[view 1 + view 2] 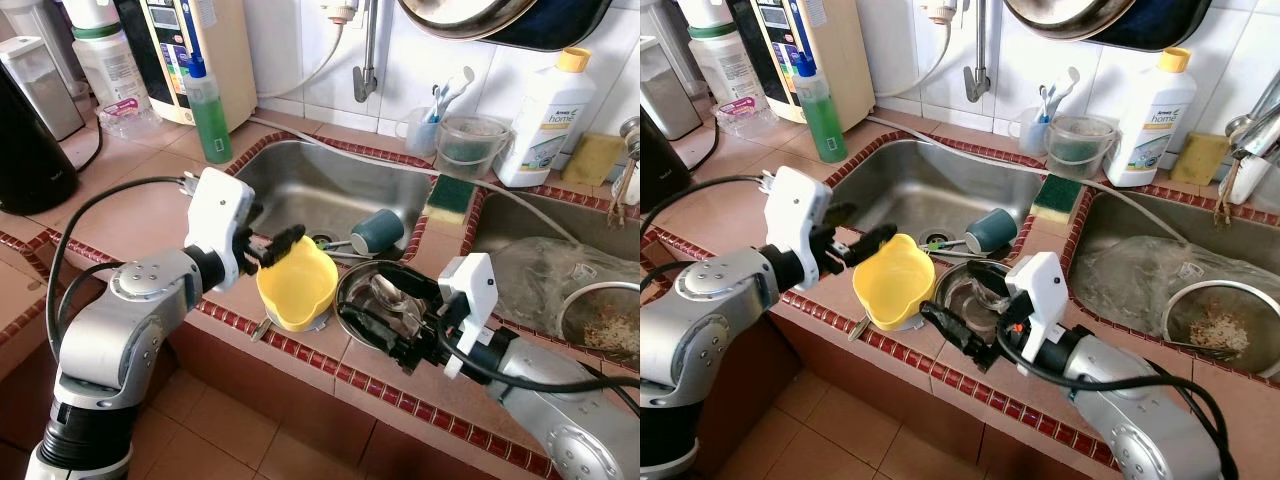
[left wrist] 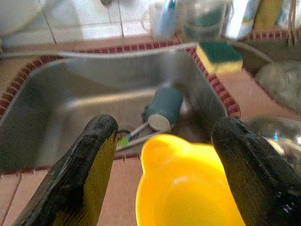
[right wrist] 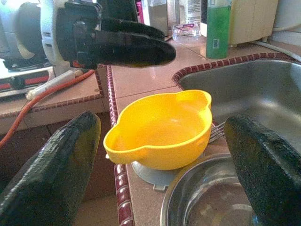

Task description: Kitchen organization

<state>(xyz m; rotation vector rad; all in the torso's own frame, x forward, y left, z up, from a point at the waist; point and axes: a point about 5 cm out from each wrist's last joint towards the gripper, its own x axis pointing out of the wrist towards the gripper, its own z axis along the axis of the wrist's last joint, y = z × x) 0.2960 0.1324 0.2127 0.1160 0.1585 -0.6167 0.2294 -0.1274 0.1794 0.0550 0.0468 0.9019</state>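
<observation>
Yellow bowl [image 1: 296, 287] sits on the tiled front rim of the sink [image 1: 330, 180], just beside a steel bowl [image 1: 385, 300] with a spoon in it. From the left eye, the left gripper [image 1: 272, 247] hovers at the bowl's far-left rim, fingers spread, holding nothing. The right gripper [image 1: 390, 320] reaches over the steel bowl with its fingers parted. A teal cup [image 1: 377, 232] lies on its side in the basin near the drain, and a sponge [image 1: 451, 195] rests on the divider toward the back. A green bottle [image 1: 209, 112] stands at the sink's back-left corner.

In the left wrist view, the two black fingers [image 2: 89, 165] straddle the yellow bowl, apart from it.

In the right wrist view, its wide-set fingers [image 3: 56, 169] frame both bowls; a fork [image 3: 215, 133] pokes out behind.
</observation>
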